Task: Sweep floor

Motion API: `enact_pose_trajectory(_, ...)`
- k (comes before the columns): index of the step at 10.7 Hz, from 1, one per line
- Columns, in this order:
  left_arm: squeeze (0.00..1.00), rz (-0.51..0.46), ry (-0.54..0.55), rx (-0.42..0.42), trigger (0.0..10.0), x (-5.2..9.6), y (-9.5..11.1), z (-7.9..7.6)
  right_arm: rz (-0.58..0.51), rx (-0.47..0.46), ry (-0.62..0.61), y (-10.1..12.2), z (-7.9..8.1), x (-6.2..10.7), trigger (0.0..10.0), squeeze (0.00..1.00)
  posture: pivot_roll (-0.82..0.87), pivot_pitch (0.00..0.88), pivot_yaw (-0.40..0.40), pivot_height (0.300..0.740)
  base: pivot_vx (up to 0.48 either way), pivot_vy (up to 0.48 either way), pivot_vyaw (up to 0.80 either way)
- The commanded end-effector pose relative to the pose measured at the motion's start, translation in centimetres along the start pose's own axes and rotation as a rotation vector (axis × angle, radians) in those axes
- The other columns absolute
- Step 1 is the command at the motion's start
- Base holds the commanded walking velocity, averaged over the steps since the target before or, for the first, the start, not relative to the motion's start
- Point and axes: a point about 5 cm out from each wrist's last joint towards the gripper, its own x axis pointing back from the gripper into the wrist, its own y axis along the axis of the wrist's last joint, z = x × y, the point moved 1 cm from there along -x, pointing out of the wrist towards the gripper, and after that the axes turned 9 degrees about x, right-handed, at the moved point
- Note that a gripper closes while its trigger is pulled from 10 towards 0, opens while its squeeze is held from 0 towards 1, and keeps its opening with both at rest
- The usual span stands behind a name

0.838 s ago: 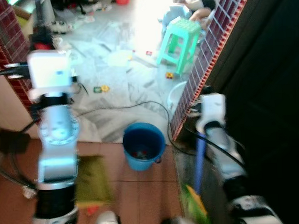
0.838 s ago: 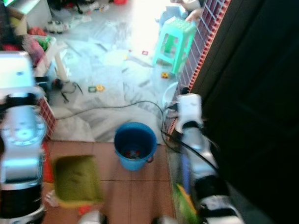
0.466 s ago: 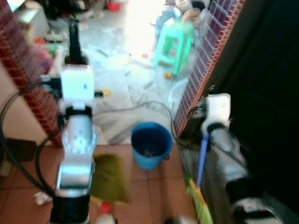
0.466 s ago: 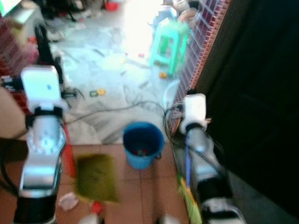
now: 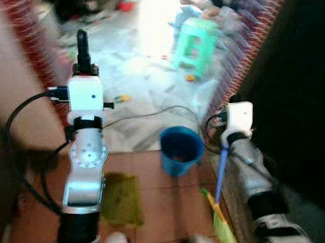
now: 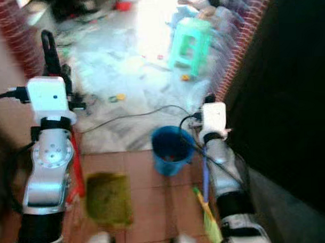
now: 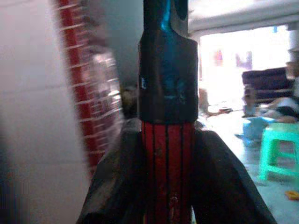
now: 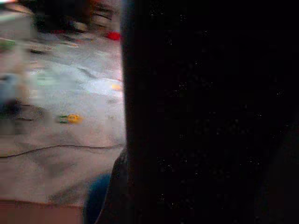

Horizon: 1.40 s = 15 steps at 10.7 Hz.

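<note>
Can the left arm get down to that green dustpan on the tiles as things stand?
It doesn't need to. The left pincer is raised high and already shut on a red-and-black handle. The green dustpan is at the low end of that handle, nothing on it, so the arm already holds it.

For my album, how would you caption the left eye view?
Robot over a tiled floor: blue bucket ahead, green dustpan below, broom by its right arm, green stool beyond.

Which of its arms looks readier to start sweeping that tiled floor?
Probably the right. The broom, with its blue handle and green bristles on the tiles, hangs below the right pincer. The left pincer is raised, clamped on a red and black handle.
</note>
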Motion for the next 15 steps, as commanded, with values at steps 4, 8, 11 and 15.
enact_pose_trajectory(4,0.0,-0.068,-0.013,-0.03,10.0,-0.3,1.4,-0.1,-0.033,-0.017,-0.014,0.8,-0.5,-0.3,10.0,0.0,0.03,0.048,-0.071,0.74,0.0,0.48,0.0)
enact_pose_trajectory(8,0.0,-0.073,0.009,-0.081,10.0,0.0,1.0,0.5,-0.039,-0.014,0.004,1.0,0.0,-0.5,10.0,0.0,0.05,0.056,-0.081,0.74,0.0,0.12,0.0)
enact_pose_trajectory(11,0.0,0.022,0.001,-0.062,10.0,0.9,-1.2,0.5,-0.049,-0.013,0.026,1.3,0.7,-0.6,10.0,0.0,0.07,0.065,-0.092,0.74,0.0,0.0,0.0)
enact_pose_trajectory(15,0.0,0.148,0.023,0.001,10.0,1.6,-4.3,-0.2,-0.065,-0.01,0.056,1.8,1.3,-0.9,10.0,0.0,0.07,0.063,-0.107,0.74,0.0,0.0,0.0)
